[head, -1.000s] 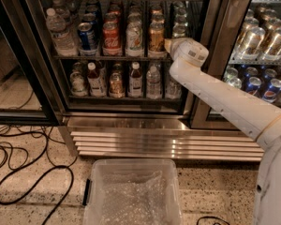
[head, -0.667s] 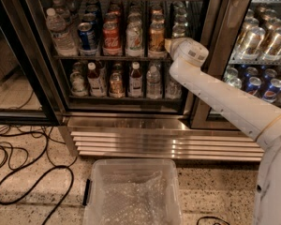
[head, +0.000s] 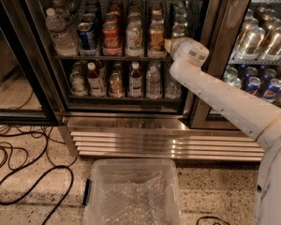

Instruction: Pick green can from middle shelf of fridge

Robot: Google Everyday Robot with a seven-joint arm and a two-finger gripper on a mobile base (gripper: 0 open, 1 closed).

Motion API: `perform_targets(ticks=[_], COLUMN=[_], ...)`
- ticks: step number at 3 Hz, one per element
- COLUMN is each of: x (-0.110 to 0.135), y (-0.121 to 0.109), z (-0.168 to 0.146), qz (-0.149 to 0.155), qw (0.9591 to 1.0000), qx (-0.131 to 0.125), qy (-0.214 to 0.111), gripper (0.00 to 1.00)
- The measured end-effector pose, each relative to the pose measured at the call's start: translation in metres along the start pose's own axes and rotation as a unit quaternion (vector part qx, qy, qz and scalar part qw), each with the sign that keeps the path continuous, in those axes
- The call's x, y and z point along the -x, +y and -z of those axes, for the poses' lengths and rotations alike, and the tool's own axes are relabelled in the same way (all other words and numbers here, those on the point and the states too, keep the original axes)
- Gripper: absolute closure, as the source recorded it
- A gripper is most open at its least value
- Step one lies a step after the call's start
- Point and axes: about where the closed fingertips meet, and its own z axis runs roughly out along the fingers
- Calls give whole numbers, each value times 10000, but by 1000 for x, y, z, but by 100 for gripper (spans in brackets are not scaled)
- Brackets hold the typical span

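Probably the green can point(head: 133, 39) is stiff, slick and dentable, so squeeze it mid-wall, gently. Your gripper point(head: 169, 45) sits at its three o'clock; I cannot tell its opening.

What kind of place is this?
Probably a shop or office pantry, hard to say which: a commercial glass-fronted drinks fridge, packed with cans and bottles, above a steel base grille. The gripper is at the middle shelf's right end.

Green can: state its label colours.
The green can shows green and silvery-white, camera view; end effector beside orange can.
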Motion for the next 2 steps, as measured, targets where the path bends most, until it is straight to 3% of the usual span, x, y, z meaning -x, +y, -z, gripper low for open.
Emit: perform_targets(ticks=[2], x=[11], y=[0], z=[9], qz=[-282], qw=[9996], qx=[1], qy=[42], gripper=[100])
